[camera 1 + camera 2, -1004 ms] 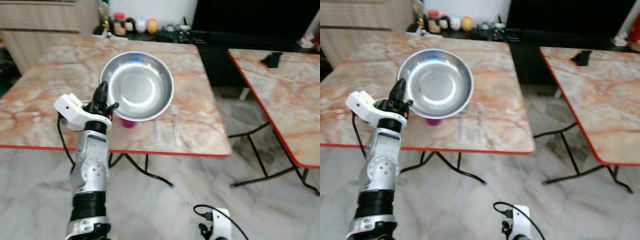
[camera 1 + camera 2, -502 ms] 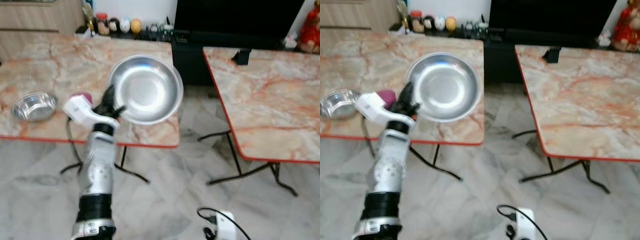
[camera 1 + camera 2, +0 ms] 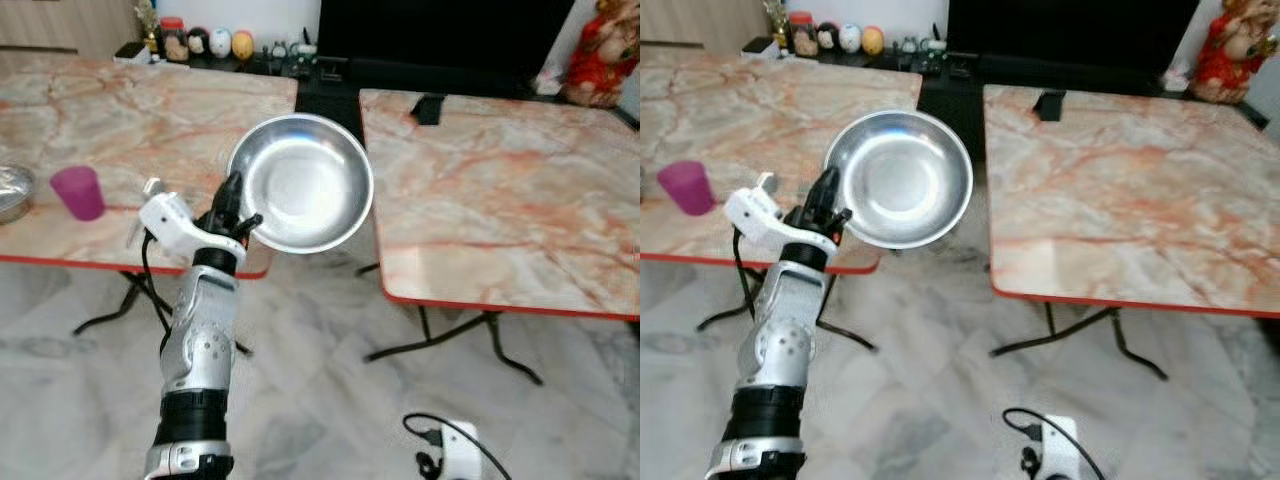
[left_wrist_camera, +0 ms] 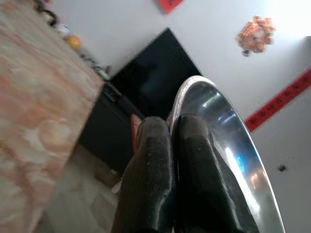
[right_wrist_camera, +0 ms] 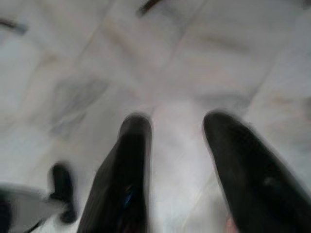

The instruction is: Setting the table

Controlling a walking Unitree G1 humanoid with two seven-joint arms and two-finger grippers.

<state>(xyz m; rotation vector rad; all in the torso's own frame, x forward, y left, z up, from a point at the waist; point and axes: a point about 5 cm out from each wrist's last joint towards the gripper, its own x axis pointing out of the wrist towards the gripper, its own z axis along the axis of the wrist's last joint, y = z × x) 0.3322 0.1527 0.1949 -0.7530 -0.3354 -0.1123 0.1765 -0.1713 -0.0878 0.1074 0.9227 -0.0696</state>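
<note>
Gripping rim of steel plate (image 3: 305,181), left gripper (image 3: 233,206) has fingers clamped tight, plate raised above gap between 2 marble tables (image 3: 490,200). Purple cup (image 3: 78,192) on left table. Right gripper (image 5: 177,160) hangs over floor, fingers parted, empty.

Two marble-patterned folding tables (image 3: 480,190) on pale marble floor (image 3: 330,400)

There are no words or numbers that can be read here. The red strip (image 4: 281,101) and the red paper (image 4: 169,4) on the wall in the left wrist view are marked with writing too small and blurry to read. The jars (image 3: 175,40) on the far shelf show no label that can be read.
</note>
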